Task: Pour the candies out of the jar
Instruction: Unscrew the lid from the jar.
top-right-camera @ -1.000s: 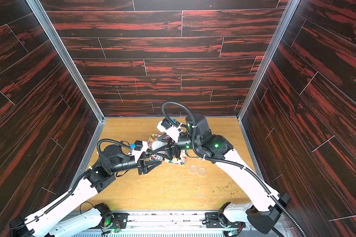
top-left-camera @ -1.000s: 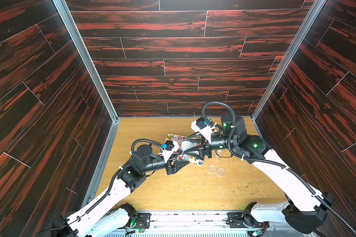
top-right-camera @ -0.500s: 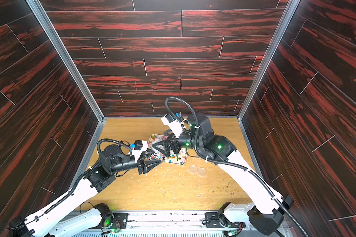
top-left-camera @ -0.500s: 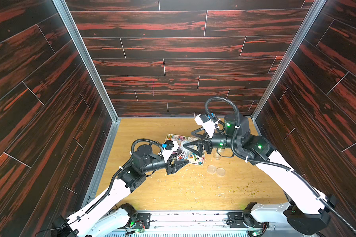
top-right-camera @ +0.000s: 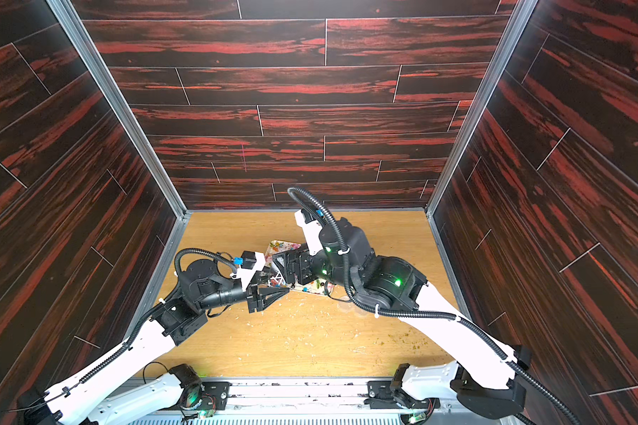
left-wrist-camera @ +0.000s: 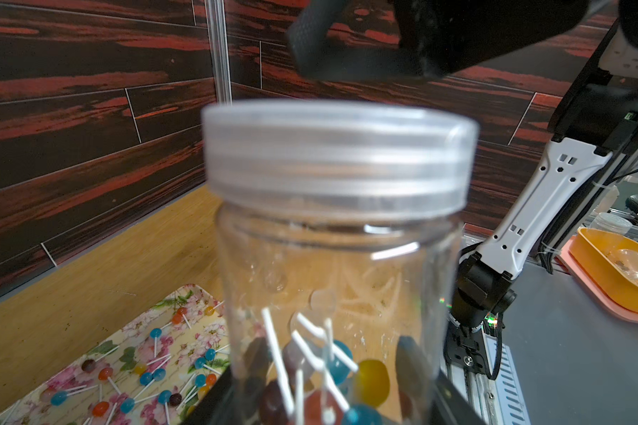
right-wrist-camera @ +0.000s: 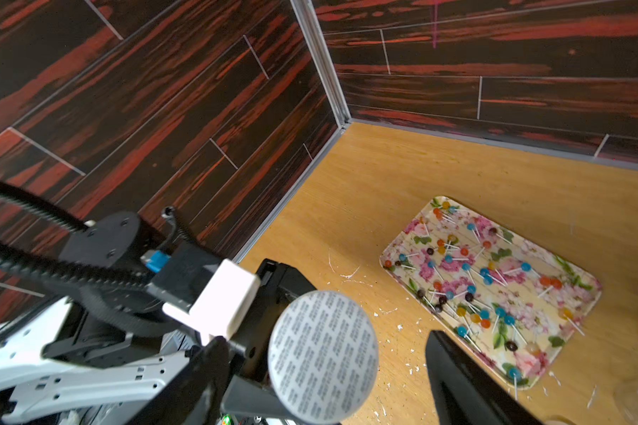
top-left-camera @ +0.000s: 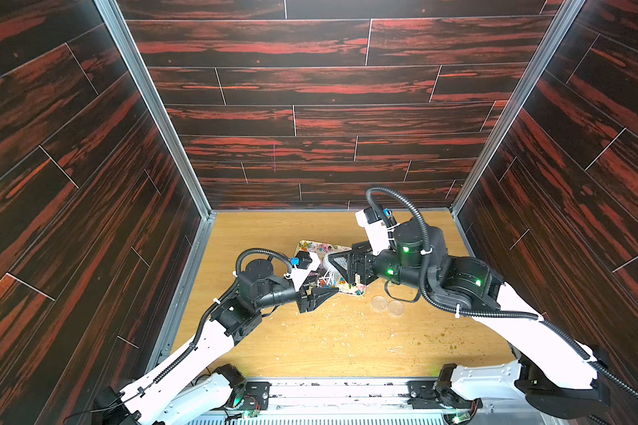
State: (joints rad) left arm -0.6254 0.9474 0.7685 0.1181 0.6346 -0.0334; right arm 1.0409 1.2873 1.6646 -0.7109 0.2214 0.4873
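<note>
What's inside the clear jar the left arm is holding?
Candies in blue, yellow, red and dark colours, with white sticks, gathered at the end away from the lid; the rest of the jar looks empty. The candies nearest its base are cut off from view.

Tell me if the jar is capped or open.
Capped: the clear lid sits screwed on the neck of the jar, with candies inside at its bottom.

Left arm point(top-left-camera: 207, 338), right arm point(top-left-camera: 531, 331): white link shells, black joint housings, green status lights point(top-left-camera: 406, 249). Black corrugated conduit point(top-left-camera: 395, 198), white zip ties point(top-left-camera: 426, 252). White camera mount point(top-left-camera: 372, 228), blue connector point(top-left-camera: 294, 261). Left claw point(left-wrist-camera: 332, 382) and right claw point(right-wrist-camera: 325, 353) are matte black.
</note>
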